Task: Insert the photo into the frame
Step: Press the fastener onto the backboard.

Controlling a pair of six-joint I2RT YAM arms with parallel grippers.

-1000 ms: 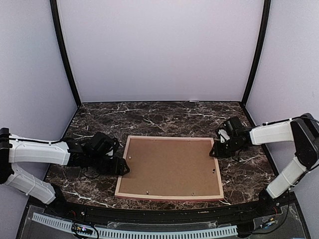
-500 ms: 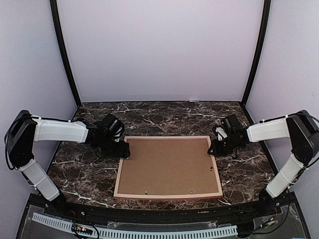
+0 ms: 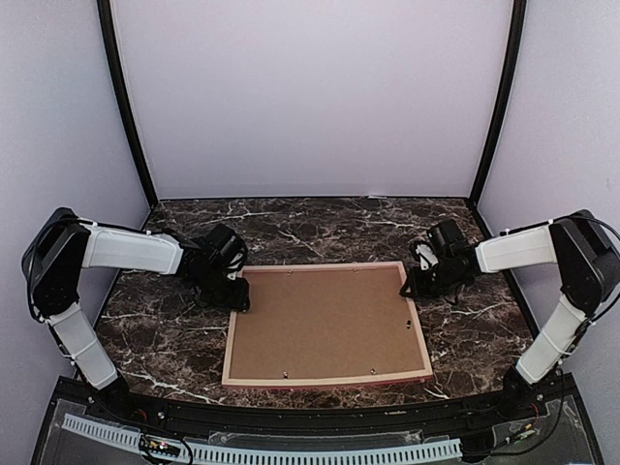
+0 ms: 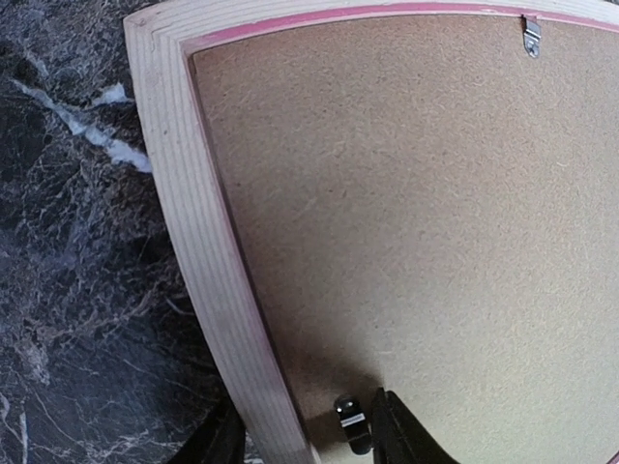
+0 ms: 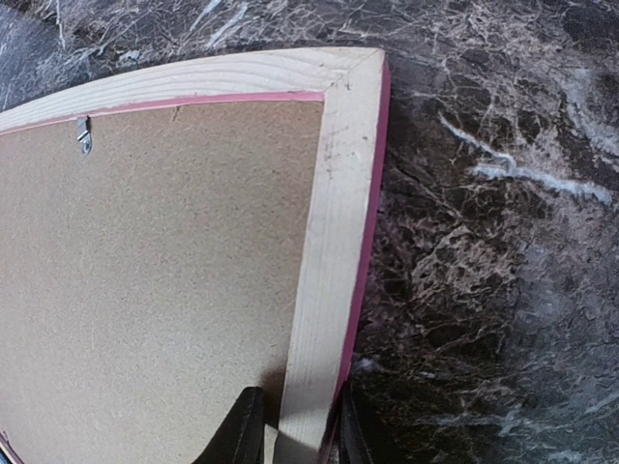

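**Frame face down, a gripper at each far corner**

Dark marble table (image 3: 320,228) with white veins, pale lilac walls (image 3: 310,97) on three sides, and that is the stage. Biggest thing on it: the frame (image 3: 329,380), lying flat in the middle of the table with its back up and its pink-edged pale rails all round. A brown board (image 3: 325,320) fills it from rail to rail.

Both arms reach in from the sides. The left arm (image 3: 126,250) comes across to the frame's far left corner, the right arm (image 3: 518,250) to the far right one.

The left gripper (image 3: 237,298) straddles the left rail with its jaws apart. One finger sits at the rail's outer edge, and the other finger (image 4: 392,435) is down on the board, off the rail, with a small metal clip (image 4: 352,425) just beside it.

The right gripper (image 3: 412,288) is partly open astride the right rail, with fingers (image 5: 247,435) on both sides of the wood.
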